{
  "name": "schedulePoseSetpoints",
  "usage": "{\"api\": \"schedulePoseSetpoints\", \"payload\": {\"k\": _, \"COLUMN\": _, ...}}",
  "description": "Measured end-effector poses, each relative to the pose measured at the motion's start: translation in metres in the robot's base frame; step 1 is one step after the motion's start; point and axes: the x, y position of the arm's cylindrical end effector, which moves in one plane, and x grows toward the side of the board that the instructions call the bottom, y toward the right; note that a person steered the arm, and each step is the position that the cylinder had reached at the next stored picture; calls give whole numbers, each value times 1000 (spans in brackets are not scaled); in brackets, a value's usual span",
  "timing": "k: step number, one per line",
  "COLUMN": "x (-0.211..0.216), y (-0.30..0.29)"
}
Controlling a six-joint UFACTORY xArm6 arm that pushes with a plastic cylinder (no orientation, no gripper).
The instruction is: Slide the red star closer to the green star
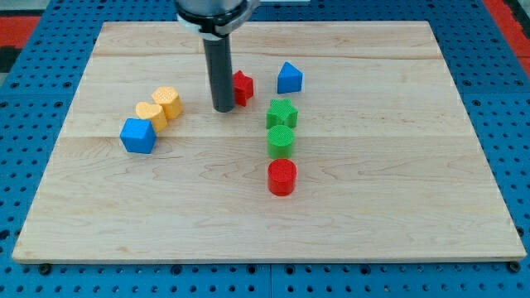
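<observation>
Camera view gives you the wooden board (348, 215) first, lying on a blue pegboard table (33, 99) that frames it on every side. Next in size is the dark rod coming down from the view's top; my tip (224, 108) sits on the board just at the view's left of the red star (242, 87), touching it or nearly so, you cannot tell which. You have no fingers to read here, only the plain rod end. The red star lies near the view's top centre, with the green star (281, 113) below it and to the view's right, a small gap between them. Directly under the green star, touching it, sits a green cylinder (281, 141), then a red cylinder (281, 177) a little apart. A blue block (289, 78) stands right of the red star. At the view's left you see a blue cube (137, 136) beside two yellow blocks (159, 106).
</observation>
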Motion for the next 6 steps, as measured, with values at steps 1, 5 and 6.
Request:
{"api": "schedulePoseSetpoints", "payload": {"k": 1, "x": -19, "y": -29}}
{"api": "schedulePoseSetpoints", "payload": {"k": 5, "x": -38, "y": 57}}
{"api": "schedulePoseSetpoints", "payload": {"k": 6, "x": -38, "y": 59}}
